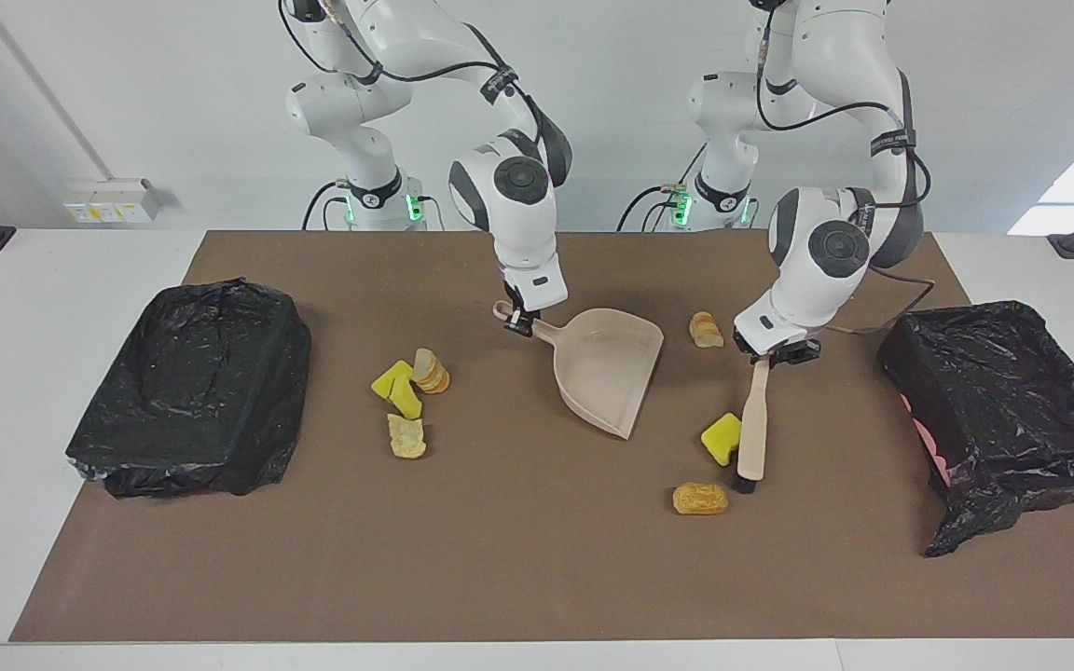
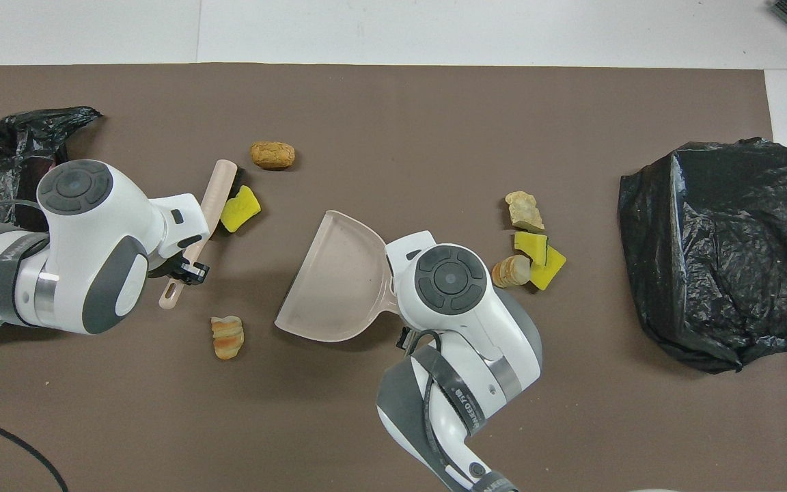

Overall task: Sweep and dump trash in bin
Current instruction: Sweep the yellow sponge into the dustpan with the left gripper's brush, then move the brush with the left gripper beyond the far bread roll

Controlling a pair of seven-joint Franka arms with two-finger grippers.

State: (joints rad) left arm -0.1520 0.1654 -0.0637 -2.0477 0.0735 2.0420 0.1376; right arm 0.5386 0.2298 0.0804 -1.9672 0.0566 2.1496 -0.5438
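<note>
**Brush against sponge, dustpan waiting**

Your left gripper (image 1: 773,355) is clamped on the brush (image 1: 751,433), whose bristles touch a yellow sponge chunk (image 1: 721,438); a bread lump (image 1: 700,499) lies just beside. Your right gripper (image 1: 518,321) is clamped on the dustpan (image 1: 607,368) handle mid-table. More trash (image 1: 409,396) clusters toward the covered black bag (image 1: 192,387). The open bin (image 1: 1003,410) sits at the left arm's end. Only the overhead view shows one chunk's green backing (image 2: 531,244).
</note>
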